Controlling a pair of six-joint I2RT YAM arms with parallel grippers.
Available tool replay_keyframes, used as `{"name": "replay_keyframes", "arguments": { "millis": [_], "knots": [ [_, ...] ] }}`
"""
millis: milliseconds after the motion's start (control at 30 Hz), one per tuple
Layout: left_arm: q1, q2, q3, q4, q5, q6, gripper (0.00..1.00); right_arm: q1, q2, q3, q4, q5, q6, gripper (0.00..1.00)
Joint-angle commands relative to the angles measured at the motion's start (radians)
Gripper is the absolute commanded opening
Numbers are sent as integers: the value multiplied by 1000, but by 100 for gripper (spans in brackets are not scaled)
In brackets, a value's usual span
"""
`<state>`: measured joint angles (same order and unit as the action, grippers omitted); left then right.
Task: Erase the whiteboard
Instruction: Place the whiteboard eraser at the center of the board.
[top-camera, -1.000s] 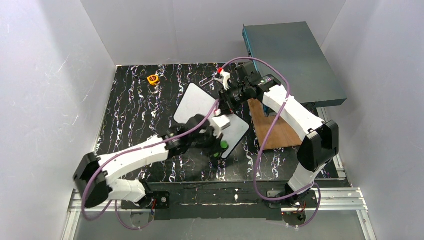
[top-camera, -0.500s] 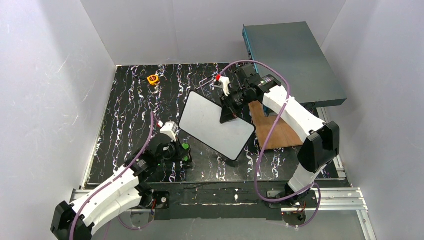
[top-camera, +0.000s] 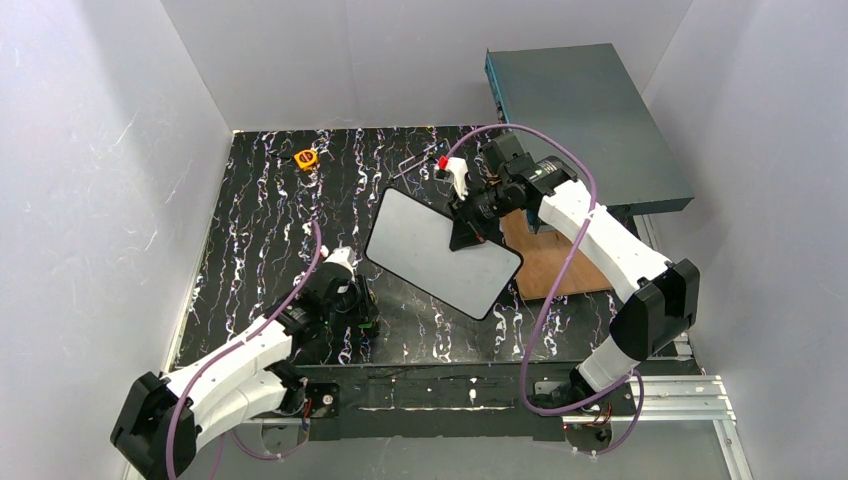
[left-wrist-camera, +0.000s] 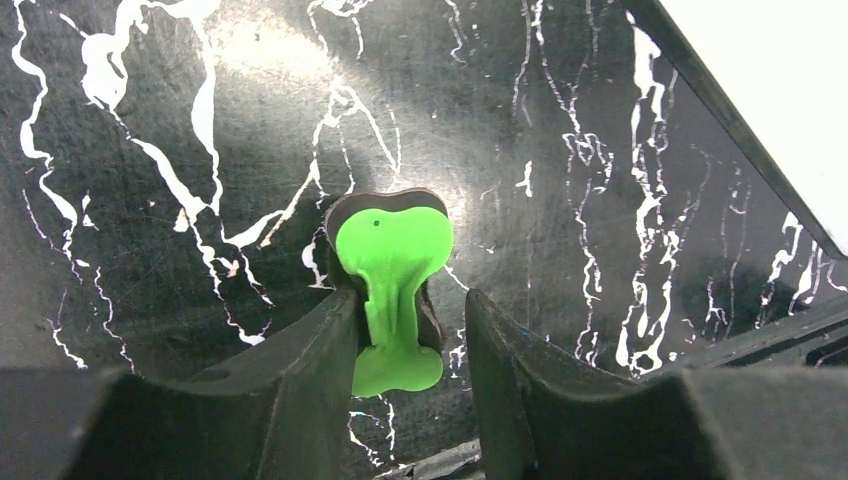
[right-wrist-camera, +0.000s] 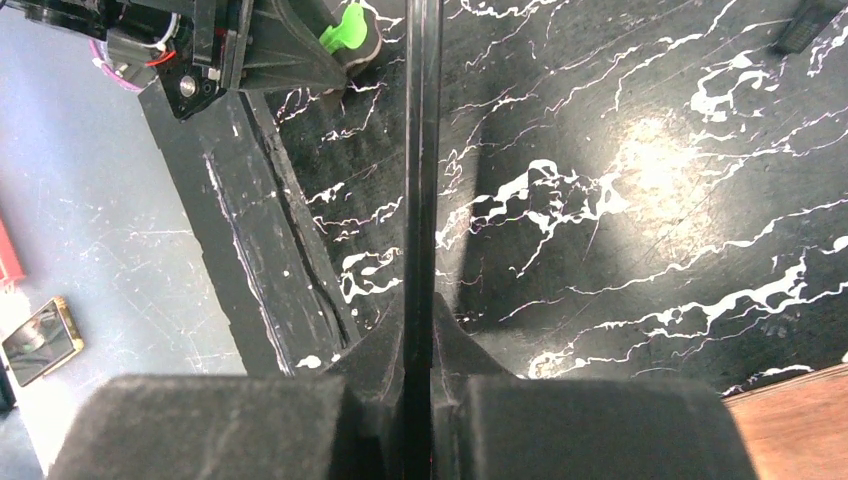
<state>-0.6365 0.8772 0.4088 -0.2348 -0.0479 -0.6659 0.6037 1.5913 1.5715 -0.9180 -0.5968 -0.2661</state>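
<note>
The whiteboard (top-camera: 440, 250), blank white with a thin black frame, hangs tilted above the black marbled table. My right gripper (top-camera: 468, 225) is shut on its far edge. In the right wrist view that edge (right-wrist-camera: 422, 150) runs as a thin black line straight up from between the closed gripper (right-wrist-camera: 420, 330). A green eraser with a black pad (left-wrist-camera: 392, 250) lies on the table, between the fingers of my left gripper (left-wrist-camera: 410, 300). It touches the left finger, and a gap shows at the right finger. The left gripper (top-camera: 352, 305) is low at the near left, apart from the board's corner (left-wrist-camera: 780, 60).
A large grey-teal metal box (top-camera: 590, 120) stands at the back right, with a brown wooden board (top-camera: 550, 260) on the table in front of it. A small yellow object (top-camera: 306, 158) lies at the far left. The table's front rail (top-camera: 430, 395) runs close in front of the left gripper.
My left arm drew back from the whiteboard to the near left with the eraser, lowered it and opened its jaws. The right gripper shifted the board slightly right.
</note>
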Motion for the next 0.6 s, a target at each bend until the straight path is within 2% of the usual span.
{"name": "replay_keyframes", "arguments": {
  "millis": [0,133,233,400,467,567],
  "knots": [
    [8,28,21,-16,-17,-3,42,3,-47,-11,30,-47,-11,1],
    [18,38,45,-34,-41,4,53,2,-68,-35,36,-52,-20,1],
    [26,71,69,-42,-20,13,57,3,-78,-46,37,-49,-29,1],
    [44,77,72,13,105,55,68,2,-98,-65,23,-93,-48,1],
    [49,70,77,10,133,87,70,2,-100,-72,18,-136,-50,1],
    [66,68,88,-2,185,139,78,2,-91,-71,15,-182,-45,1]
  ]
}}
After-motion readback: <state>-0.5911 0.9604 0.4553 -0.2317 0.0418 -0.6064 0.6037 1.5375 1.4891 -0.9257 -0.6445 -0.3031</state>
